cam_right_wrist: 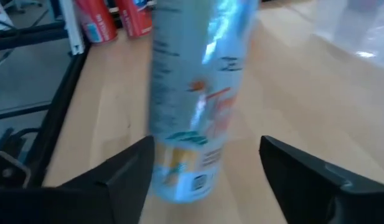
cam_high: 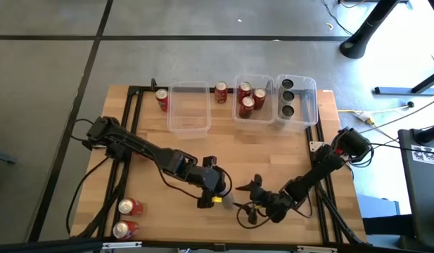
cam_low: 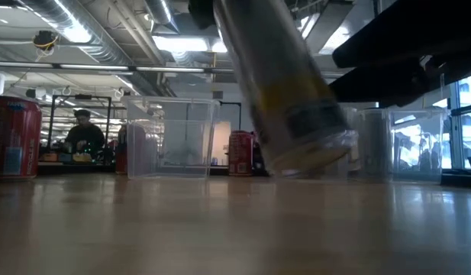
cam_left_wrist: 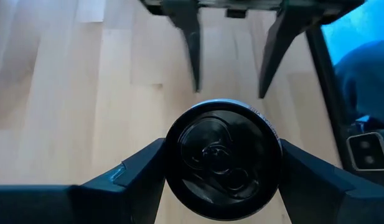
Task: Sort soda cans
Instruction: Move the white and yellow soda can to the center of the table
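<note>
A pale silver-blue soda can (cam_right_wrist: 192, 106) with a yellow band near its base hangs tilted over the table's near middle, with my left gripper (cam_high: 215, 191) shut on it. The left wrist view looks down on its dark top (cam_left_wrist: 223, 162). My right gripper (cam_high: 243, 199) is open and comes level from the table's right. Its two fingers (cam_right_wrist: 126, 177) stand either side of the can's lower end, apart from it. Red soda cans (cam_high: 250, 98) and black ones (cam_high: 288, 97) stand in two clear bins at the far edge. My left gripper pinches the can between its two fingers (cam_left_wrist: 142, 171), on opposite sides of the wall just below the top rim (cam_left_wrist: 173, 155). The fingers slant down from the table's left. The can hangs tilted, its base (cam_low: 311, 156) close over the table.
An empty clear bin (cam_high: 188, 105) stands at the far edge with a loose red can on each side (cam_high: 162, 98) (cam_high: 221, 91). Two red cans (cam_high: 129, 218) stand at the near left corner. Black frame rails (cam_high: 129, 140) run along the table's sides.
</note>
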`<act>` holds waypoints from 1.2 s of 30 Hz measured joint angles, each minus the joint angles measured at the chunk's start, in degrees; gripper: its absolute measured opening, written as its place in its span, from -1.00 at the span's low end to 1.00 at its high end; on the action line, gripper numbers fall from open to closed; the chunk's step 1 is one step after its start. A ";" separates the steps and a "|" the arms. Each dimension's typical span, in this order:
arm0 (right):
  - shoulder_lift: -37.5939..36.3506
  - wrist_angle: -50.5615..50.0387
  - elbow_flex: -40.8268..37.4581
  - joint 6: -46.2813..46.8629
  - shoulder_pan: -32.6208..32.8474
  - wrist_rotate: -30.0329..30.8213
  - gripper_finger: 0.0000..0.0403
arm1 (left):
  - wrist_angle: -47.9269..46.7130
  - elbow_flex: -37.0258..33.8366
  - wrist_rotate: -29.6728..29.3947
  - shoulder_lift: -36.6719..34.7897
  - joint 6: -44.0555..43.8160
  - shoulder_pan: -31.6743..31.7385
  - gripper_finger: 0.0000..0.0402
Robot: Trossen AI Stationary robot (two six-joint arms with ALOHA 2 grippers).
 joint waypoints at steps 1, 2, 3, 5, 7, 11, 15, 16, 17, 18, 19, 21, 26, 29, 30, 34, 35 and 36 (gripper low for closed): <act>0.00 0.03 0.05 0.02 -0.02 -0.59 0.30 | -0.18 0.00 -0.34 0.00 0.04 0.12 0.23; 0.00 -0.05 0.05 0.06 -0.05 -0.66 0.19 | -0.04 0.00 -0.77 0.00 -0.01 0.20 0.23; 0.00 -0.24 0.05 0.06 -0.09 -0.66 0.07 | 0.22 0.00 -1.28 0.00 -0.11 0.26 0.23; 0.00 -0.65 -0.04 0.03 -0.16 -0.44 -0.20 | 0.62 0.00 -1.92 0.00 -0.05 0.33 0.23; -0.02 -1.73 -0.10 -0.13 -0.56 0.66 -0.49 | 1.15 0.00 -2.10 0.00 -0.09 0.38 0.23; -0.02 -3.61 -0.13 -0.29 -1.31 0.70 -0.94 | 1.01 0.00 -2.39 0.00 0.01 0.38 0.23; 0.62 -3.46 -0.14 -0.22 -1.99 0.58 -0.85 | 1.77 0.00 -2.34 0.00 0.12 0.36 0.23; 1.08 -2.99 -0.14 -0.15 -2.06 0.52 -0.82 | 2.15 0.00 -2.31 0.04 0.32 0.36 0.23; 1.58 -2.51 -0.12 -0.16 -2.26 0.67 -0.81 | 2.44 0.00 -2.18 0.04 0.39 0.36 0.23; 1.94 -2.52 -0.12 -0.15 -2.33 0.85 -0.81 | 2.60 0.00 -2.16 0.09 0.43 0.40 0.23; 2.33 -2.54 -0.12 -0.14 -2.38 1.02 -0.81 | 2.58 0.00 -2.18 0.09 0.41 0.54 0.23; 3.01 -1.99 -0.12 -0.12 -2.38 1.62 -0.84 | 2.91 -0.34 -2.00 0.11 0.10 0.66 0.23; 3.93 -1.81 -0.14 -0.15 -2.38 3.06 -0.95 | 4.82 -0.92 -2.07 0.82 0.07 0.68 0.23; 4.78 -1.54 -0.14 -0.16 -2.43 3.93 -0.99 | 7.16 -0.92 -1.95 1.78 0.60 0.64 0.23; 4.86 -1.71 -0.14 -0.14 -2.48 3.94 -0.98 | 7.84 -0.92 -1.96 2.03 0.85 0.64 0.23; 5.40 -1.80 -0.14 -0.12 -2.43 3.72 -0.96 | 8.27 -0.92 -2.01 2.51 1.76 0.77 0.23; 5.37 -2.19 -0.14 -0.11 -2.40 3.60 -0.96 | 7.70 -0.92 -2.01 2.56 1.79 0.79 0.23; 5.20 -2.86 -0.14 -0.11 -2.38 3.50 -0.96 | 6.87 -0.92 -2.06 2.55 1.69 0.81 0.23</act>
